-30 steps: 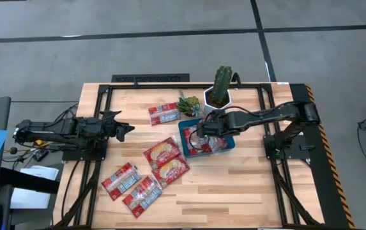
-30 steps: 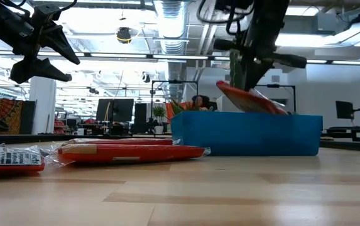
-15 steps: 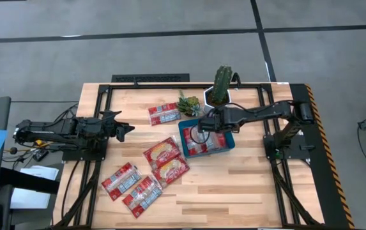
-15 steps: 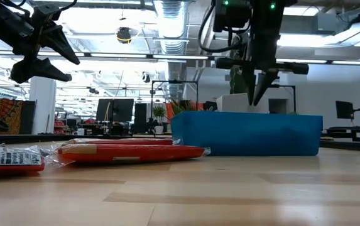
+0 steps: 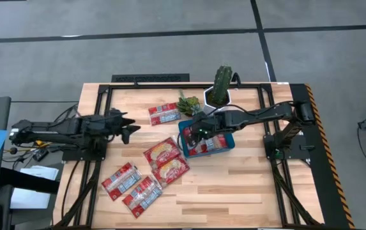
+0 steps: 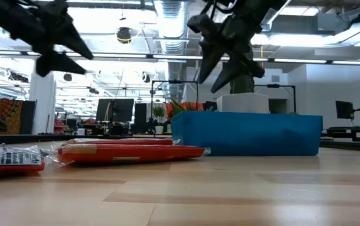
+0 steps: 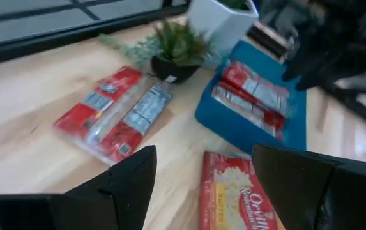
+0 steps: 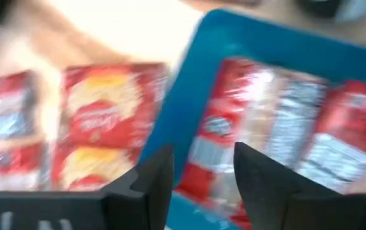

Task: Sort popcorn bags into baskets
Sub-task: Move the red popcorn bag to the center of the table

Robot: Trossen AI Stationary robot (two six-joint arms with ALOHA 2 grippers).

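The teal-blue basket [image 5: 183, 145] stands right of the table's middle, and red popcorn bags [image 5: 207, 144] lie flat in it [image 8: 278, 128]. My right gripper [image 5: 194, 133] hangs open above the basket's left end, touching nothing [image 8: 198, 172]. One loose bag [image 5: 163, 114] lies flat near the far edge. Two more [image 5: 160, 152] [image 5: 171, 169] lie left of the basket. Two others [image 5: 120, 180] [image 5: 142, 195] lie nearer the front left. My left gripper [image 5: 131, 128] is open in the air at the left, fingers pointing toward the bags [image 7: 202, 185].
A white pot with a tall cactus [image 5: 219, 89] stands just behind the basket, and a small spiky plant [image 5: 188, 103] sits beside it to the left. Bare wood lies along the near edge and the right side of the table.
My right gripper has opened and let go of a popcorn bag, which was tilted over the basket and now lies flat inside it. The gripper has then tipped and gone toward the basket's left end. My left gripper has moved a little toward the table's right.
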